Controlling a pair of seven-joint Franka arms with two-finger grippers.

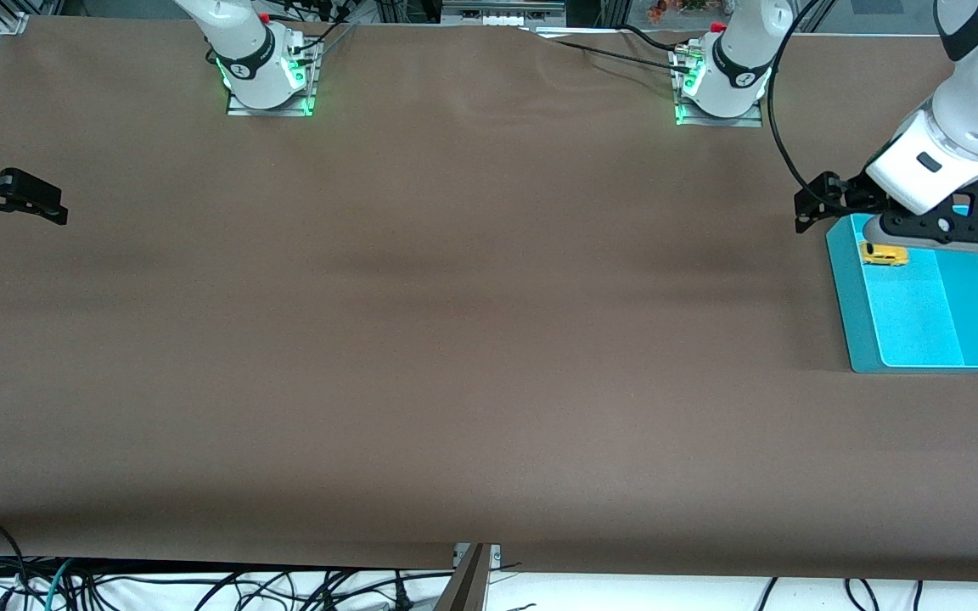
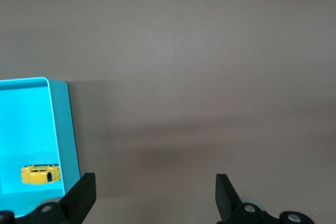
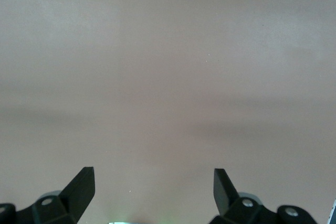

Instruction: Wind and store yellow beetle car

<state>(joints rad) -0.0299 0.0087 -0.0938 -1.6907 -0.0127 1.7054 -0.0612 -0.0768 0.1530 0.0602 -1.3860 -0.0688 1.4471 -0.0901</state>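
**Car in bin, storing looks done**

Brown matte worktop [image 1: 455, 339] fills the scene, bare across its middle, with cables hanging off the edge nearest the front camera.

Progress: the tiny bright yellow beetle-shaped toy car [image 1: 883, 255] already lies inside the shallow turquoise plastic bin [image 1: 922, 367] at the left arm's end of the worktop, in the corner of the bin farthest from the front camera. So the store step looks finished. Whether it was wound cannot be told from these views. What is left, as a guess: the left arm pulls clear.

Left gripper [image 1: 812, 208] hangs high above the bin's rim at the edge nearest the arm bases. Its jaws stand wide apart and hold nothing. In the left wrist view the car [image 2: 40, 173] sits outside the gap between the jaws, just past one fingertip [image 2: 84, 190], low in the bin [image 2: 68, 129], not touching it. Bare worktop shows between the jaws.

Right gripper [image 1: 26, 197] waits at the right arm's end of the worktop, well apart from the bin. Its jaws are spread fully and empty, with only bare worktop between and ahead of its fingertips [image 3: 84, 187].

Obstacles: none seen. The bin wall lies far below the left jaws.
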